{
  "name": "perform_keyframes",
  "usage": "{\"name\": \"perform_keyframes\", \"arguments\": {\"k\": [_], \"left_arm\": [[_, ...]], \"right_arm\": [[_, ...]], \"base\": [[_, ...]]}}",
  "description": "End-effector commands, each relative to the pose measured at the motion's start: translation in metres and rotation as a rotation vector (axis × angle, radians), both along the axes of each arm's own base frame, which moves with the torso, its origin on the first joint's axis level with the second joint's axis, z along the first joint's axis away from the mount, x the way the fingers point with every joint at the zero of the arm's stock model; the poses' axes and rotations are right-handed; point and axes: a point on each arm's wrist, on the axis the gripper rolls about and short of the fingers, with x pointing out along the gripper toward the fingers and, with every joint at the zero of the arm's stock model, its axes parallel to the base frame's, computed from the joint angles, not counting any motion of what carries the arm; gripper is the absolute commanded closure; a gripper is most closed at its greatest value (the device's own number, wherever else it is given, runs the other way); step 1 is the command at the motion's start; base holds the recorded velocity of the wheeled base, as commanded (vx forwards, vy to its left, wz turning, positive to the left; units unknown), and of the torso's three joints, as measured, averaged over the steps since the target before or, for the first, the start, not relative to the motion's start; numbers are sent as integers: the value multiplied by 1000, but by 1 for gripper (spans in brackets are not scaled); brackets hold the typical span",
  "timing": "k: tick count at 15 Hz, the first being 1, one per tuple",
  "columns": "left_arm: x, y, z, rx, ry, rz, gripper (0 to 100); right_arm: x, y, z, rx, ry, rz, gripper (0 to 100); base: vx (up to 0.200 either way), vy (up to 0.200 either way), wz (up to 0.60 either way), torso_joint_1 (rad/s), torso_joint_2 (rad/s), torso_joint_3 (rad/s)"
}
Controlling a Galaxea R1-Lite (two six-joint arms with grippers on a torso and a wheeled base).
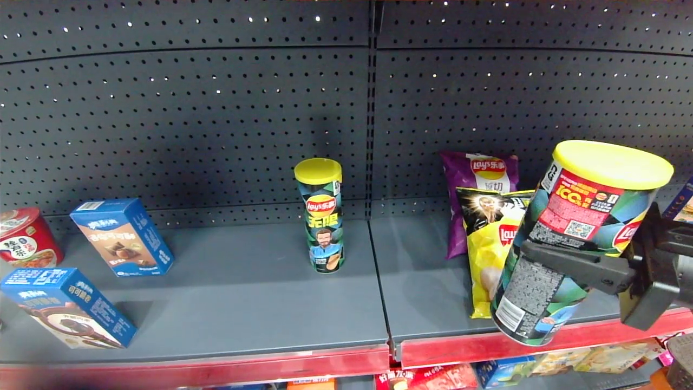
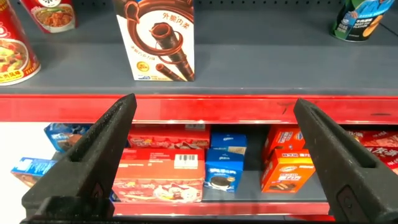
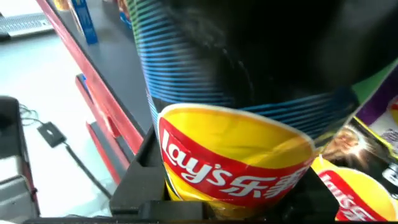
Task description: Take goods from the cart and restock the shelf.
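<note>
Left gripper (image 2: 214, 124) hangs with fingers spread wide, a standing chip can (image 1: 320, 216) sits mid-frame on the shelf (image 1: 243, 303), and at right the right gripper (image 1: 557, 257) clamps the tilted chip can (image 1: 590, 216) above the shelf's front edge.

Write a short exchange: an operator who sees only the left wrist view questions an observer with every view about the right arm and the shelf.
Operator: Is the right arm carrying anything?
Observer: Yes, the right arm's jaws are shut on a chips can with a yellow lid, held tilted at the front edge of the shelf, on its right half.
Operator: What sits on the shelf behind that can?
Observer: A yellow chips bag, overlapping a purple bag that stands behind it.
</note>
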Motion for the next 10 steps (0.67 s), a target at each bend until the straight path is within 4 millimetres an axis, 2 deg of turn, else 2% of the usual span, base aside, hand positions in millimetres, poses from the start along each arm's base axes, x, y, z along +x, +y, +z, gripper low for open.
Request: {"name": "perform_keyframes", "arguments": {"k": [1, 7, 10], "left_arm": [[0, 0, 0, 0, 0, 0, 0], [0, 0, 0, 0, 0, 0, 0], [0, 0, 0, 0, 0, 0, 0]], "right_arm": [[2, 4, 8, 25, 2, 16, 100], [-2, 15, 7, 61, 68, 80, 100], [6, 20, 8, 72, 86, 2, 100]], "base": [[0, 0, 0, 0, 0, 0], [0, 0, 0, 0, 0, 0], [0, 0, 0, 0, 0, 0]]}}
